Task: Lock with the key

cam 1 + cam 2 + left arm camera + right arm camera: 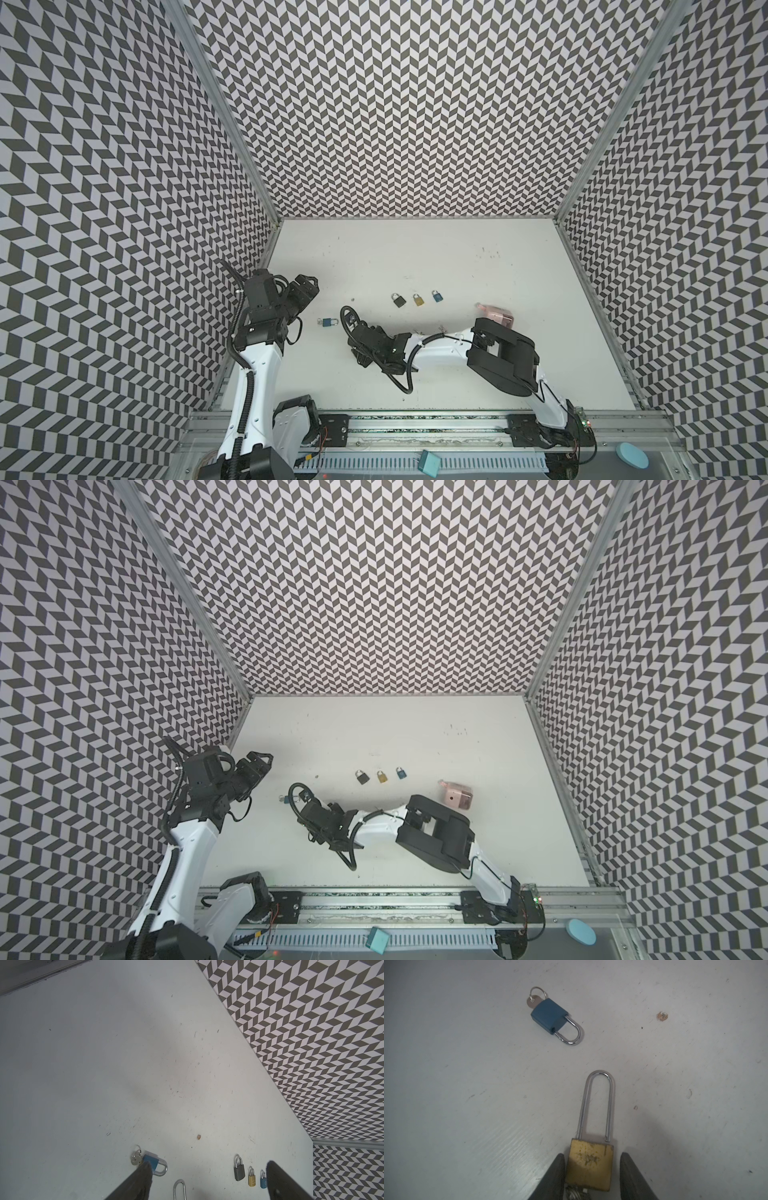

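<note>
Brass padlock [589,1169] sits between the right gripper's [592,1153] half-open jaws, ungripped; next move likely needs a firm squeeze.

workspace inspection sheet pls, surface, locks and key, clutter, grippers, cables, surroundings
surface: white table, scuffed and specked
job's things: brass padlock with long shackle, on the table; blue padlock with key inserted, lying apart from it
clutter: a row of grey padlock, yellow padlock, small blue padlock; pink box
grippers: left gripper open, holding nothing; right gripper straddles the brass body, gap on one side
cables: black cable loop by the right wrist
surroundings: chevron walls; teal box on the front ledge
</note>
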### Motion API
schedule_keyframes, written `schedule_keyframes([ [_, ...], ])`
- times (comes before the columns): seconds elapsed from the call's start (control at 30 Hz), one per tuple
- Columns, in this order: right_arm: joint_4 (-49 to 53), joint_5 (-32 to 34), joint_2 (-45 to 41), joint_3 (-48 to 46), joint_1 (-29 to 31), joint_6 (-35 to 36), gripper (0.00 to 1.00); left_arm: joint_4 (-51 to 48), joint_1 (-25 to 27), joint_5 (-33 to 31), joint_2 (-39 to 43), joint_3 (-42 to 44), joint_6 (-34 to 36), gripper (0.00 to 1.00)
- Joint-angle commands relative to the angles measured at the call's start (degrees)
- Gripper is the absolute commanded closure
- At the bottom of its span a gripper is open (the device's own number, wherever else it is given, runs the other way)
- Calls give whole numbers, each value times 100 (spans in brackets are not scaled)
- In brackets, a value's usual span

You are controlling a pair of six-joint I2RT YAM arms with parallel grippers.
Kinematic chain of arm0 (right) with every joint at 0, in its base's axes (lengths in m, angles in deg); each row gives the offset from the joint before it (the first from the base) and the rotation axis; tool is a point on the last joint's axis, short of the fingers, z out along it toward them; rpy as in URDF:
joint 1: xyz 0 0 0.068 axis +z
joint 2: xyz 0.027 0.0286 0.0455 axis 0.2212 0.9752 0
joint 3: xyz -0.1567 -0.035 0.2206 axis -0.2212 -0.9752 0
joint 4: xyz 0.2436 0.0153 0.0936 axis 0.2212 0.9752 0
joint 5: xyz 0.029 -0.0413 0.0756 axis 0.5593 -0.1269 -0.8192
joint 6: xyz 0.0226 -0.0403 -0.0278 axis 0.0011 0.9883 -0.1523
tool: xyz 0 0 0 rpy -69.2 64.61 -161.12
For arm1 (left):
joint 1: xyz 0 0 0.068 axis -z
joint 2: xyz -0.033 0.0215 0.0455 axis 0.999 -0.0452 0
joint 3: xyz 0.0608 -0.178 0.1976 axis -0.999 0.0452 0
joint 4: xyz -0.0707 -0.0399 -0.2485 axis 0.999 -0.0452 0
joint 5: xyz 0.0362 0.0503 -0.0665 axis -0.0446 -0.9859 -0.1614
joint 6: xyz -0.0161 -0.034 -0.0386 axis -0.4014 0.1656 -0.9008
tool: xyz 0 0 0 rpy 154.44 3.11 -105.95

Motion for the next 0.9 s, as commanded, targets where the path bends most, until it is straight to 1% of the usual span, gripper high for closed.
schedule_keyframes([
  [0.0, -86, -192, 30, -113, -43, 132, 60, 72, -21, 92, 107, 60, 72, 14],
  [0.07, -67, -232, 56, -94, -58, 183, 63, 83, -18, 113, 107, 69, 82, 14],
  [0.2, -33, -323, 11, -136, -120, 192, 71, 85, -19, 119, 131, 69, 134, 15],
  [0.3, -60, -388, -155, -225, -163, 245, 78, 110, -17, 179, 140, 69, 185, 15],
  [0.4, -231, -512, -469, -434, -197, 371, 82, 150, -22, 263, 150, 69, 229, 15],
  [0.53, -594, -747, -1106, -872, -232, 721, 88, 304, -13, 532, 177, 111, 313, 18],
  [0.57, -696, -808, -1300, -1010, -252, 825, 88, 353, -19, 639, 173, 122, 342, 18],
  [0.7, -1224, -1038, -2173, -1736, -338, 1302, 96, 691, 69, 1115, 245, 204, 419, 20],
  [0.73, -1415, -1107, -2473, -2010, -371, 1488, 100, 786, 142, 1253, 273, 220, 424, 20],
  [0.8, -1693, -1254, -3040, -2470, -441, 1830, 100, 940, 341, 1435, 315, 218, 463, 20],
  [0.87, -1801, -1538, -3638, -2812, -647, 1957, 100, 1122, 601, 1582, 365, 197, 553, 22],
])
